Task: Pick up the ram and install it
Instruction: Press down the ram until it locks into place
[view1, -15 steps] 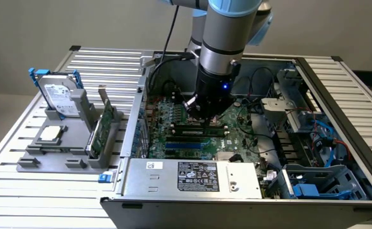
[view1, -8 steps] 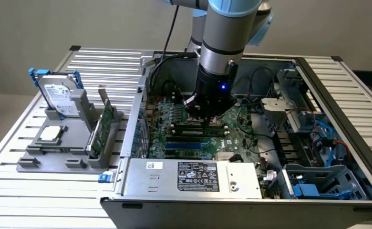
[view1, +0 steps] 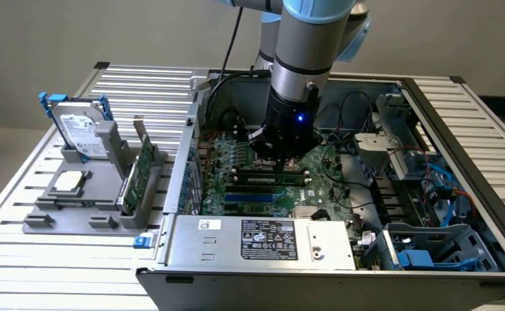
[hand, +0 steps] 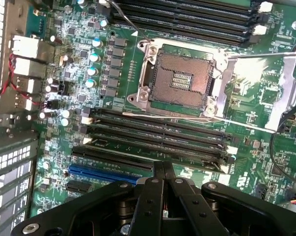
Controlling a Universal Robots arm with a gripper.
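My gripper hangs low inside the open computer case, over the motherboard. Its fingers are shut together with nothing between them, their tips pointing at the bank of long black memory slots beside the CPU socket. In the exterior view a slim dark green stick, which looks like the ram, stands along those slots just below the gripper. I cannot tell whether the fingertips touch it. From the wrist view I cannot make out which slot holds it.
A grey fixture on the slatted table at the exterior view's left holds a hard drive, a CPU and a broader green card with a bracket. Case walls, the power supply, drive cages and cables surround the motherboard.
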